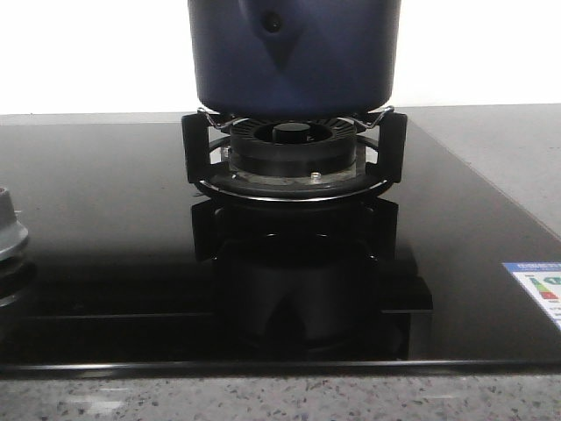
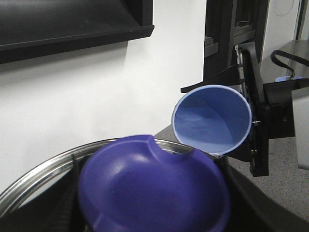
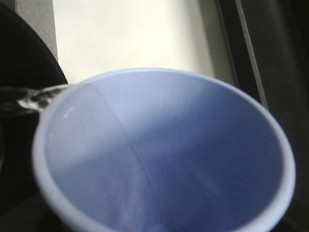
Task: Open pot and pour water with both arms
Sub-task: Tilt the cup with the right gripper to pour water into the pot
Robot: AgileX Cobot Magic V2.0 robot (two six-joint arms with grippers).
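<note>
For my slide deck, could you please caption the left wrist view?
A light-blue cup tips beyond the metal rim of a purple lid held off the opening.

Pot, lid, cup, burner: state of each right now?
pot: seated on the burner stand, open.
lid: off, held over the pot's rim, top side toward the left wrist camera.
cup: tipped over the pot, water running off its lip.
burner: no flame visible.

The dark navy-blue round pot (image 1: pixel 294 57) on the black burner grate (image 1: pixel 294 153) blocks your centre. Left, a grey metal knob (image 1: pixel 9 232) crowds the glossy black surface (image 1: pixel 105 263); right lies open.
</note>
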